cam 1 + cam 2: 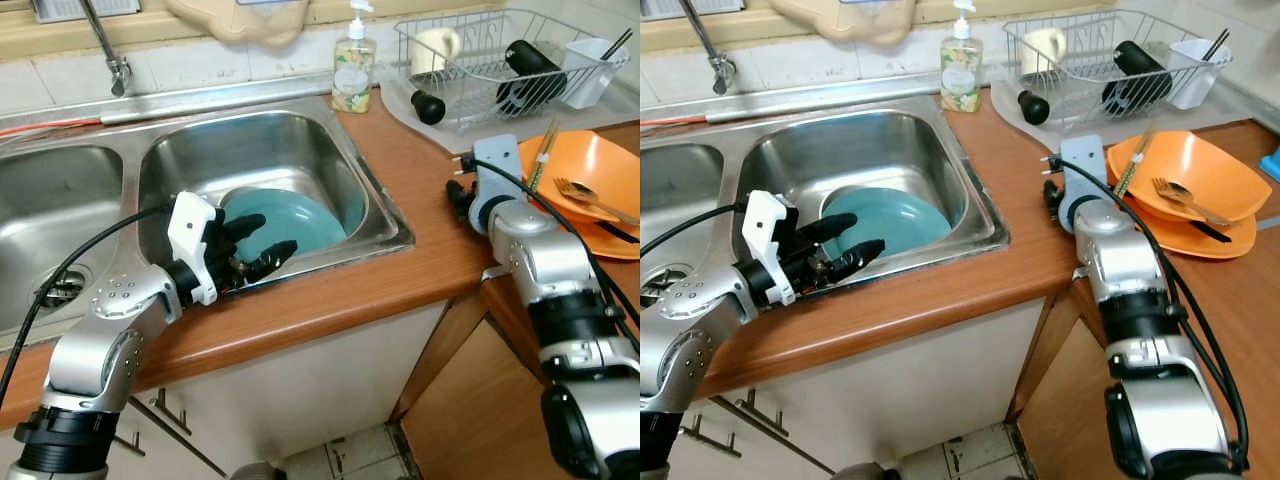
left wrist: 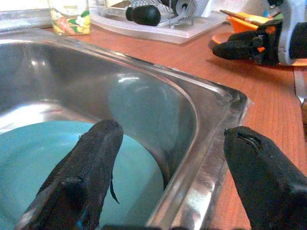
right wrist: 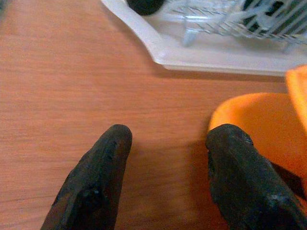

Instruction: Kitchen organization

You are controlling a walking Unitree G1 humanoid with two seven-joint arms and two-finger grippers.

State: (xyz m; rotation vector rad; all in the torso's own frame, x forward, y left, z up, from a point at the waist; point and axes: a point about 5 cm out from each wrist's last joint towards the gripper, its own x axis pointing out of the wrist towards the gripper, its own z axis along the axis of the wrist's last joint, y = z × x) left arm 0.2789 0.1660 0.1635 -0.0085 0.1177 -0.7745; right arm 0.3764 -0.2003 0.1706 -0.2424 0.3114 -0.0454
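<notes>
I have the left gripper [image 1: 262, 242] spread open astride the front rim of the stainless steel sink [image 1: 372, 175], the round teal plate [image 1: 290, 218] lying just beyond. My right gripper [image 3: 165, 139], also unclenched, hovers over the wooden counter [image 3: 72, 72] beside the stacked orange bowls [image 1: 590, 175].

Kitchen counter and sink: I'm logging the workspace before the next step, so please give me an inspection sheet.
Surface: wooden counter around a steel double sink.
Job's things: teal plate in the right basin; orange plates stacked on the counter, with fork and chopsticks.
Clutter: soap bottle; dish rack holding a mug and black bottle.
Grippers: left gripper open, astride the sink's front rim; right gripper open over the counter beside the orange plates.
Cables: black cable along each arm.
Surroundings: tap, tiled wall, cupboards below.
</notes>
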